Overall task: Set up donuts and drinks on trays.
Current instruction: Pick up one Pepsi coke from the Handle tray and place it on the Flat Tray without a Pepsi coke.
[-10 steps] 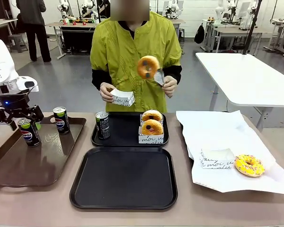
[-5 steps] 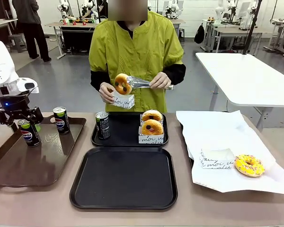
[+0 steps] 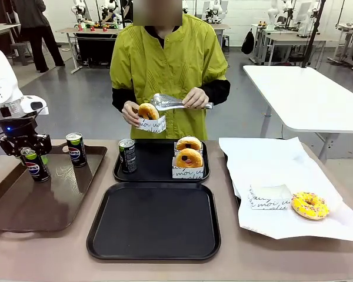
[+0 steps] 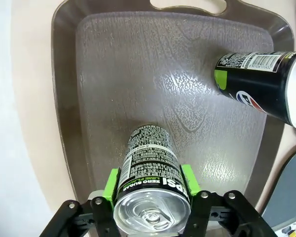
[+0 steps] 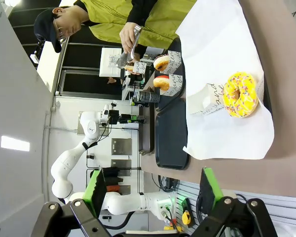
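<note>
Left gripper (image 4: 150, 190) is clamped on a slim black Pepsi soda can with a green top band (image 4: 149, 163). Its green pads (image 4: 113, 185) press on opposite sides of the can just below the rim. The can is upright over the brown wood-grain plastic tray with handles (image 3: 59, 202); can't tell whether its base touches the tray. A second black soda can (image 4: 259, 84) stands on the same tray, beyond the fingers and off to their right in the left wrist view, well apart from the gripped one. Right gripper (image 5: 152, 192) has its fingers spread wide with nothing between them. Far beyond its fingertips a yellow-sprinkled ring donut (image 5: 241, 94) lies on a white paper sheet (image 5: 222, 44), just beside a flat white paper sleeve with black script (image 5: 207, 96). To the right of the left fingers in the front view, the far black rectangular plastic tray (image 3: 156, 160) carries a third black soda can (image 3: 127, 155) at its left end. Two golden-brown donuts in white sleeves (image 3: 189, 157) stand at its right end. The near black rectangular plastic tray (image 3: 156, 220) lies just in front of it. The person's one hand (image 3: 130, 111) holds a sleeved golden-brown donut (image 3: 148, 113). The other hand (image 3: 195, 97) holds metal tongs (image 3: 173, 103), tips at the donut's top.
</note>
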Available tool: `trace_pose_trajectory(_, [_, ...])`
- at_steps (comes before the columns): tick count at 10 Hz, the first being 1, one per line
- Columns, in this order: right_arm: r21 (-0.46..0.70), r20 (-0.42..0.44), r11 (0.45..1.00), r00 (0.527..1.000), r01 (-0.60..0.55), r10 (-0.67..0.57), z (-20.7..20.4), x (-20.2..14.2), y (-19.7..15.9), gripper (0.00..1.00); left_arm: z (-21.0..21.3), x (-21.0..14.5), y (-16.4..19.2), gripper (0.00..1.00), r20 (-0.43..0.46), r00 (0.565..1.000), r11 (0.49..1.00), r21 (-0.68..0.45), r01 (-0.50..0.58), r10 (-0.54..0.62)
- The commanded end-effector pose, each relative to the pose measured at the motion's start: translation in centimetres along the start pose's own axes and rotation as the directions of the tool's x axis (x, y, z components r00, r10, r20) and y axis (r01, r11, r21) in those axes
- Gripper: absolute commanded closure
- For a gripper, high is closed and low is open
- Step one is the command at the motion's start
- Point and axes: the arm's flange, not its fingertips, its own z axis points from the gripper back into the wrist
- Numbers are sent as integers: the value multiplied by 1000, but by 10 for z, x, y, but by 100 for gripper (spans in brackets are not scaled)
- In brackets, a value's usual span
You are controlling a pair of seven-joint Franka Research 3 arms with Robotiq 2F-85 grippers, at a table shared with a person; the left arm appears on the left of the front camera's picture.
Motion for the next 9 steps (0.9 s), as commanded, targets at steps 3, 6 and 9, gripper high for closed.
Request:
trace_pose_trajectory(3, [12, 4, 1000, 1000, -13, 13, 0, 0, 1, 0, 8, -5, -3, 91, 24, 999, 999, -18, 38, -37])
trace_pose_trajectory(6, [12, 4, 1000, 1000, -13, 13, 0, 0, 1, 0, 39, -26, -27, 85, 14, 994, 994, -42, 105, -105])
trace_pose_trajectory(9, [12, 4, 1000, 1000, -13, 13, 0, 0, 1, 0, 89, -75, -66, 85, -59, 980, 981, -6, 191, -192])
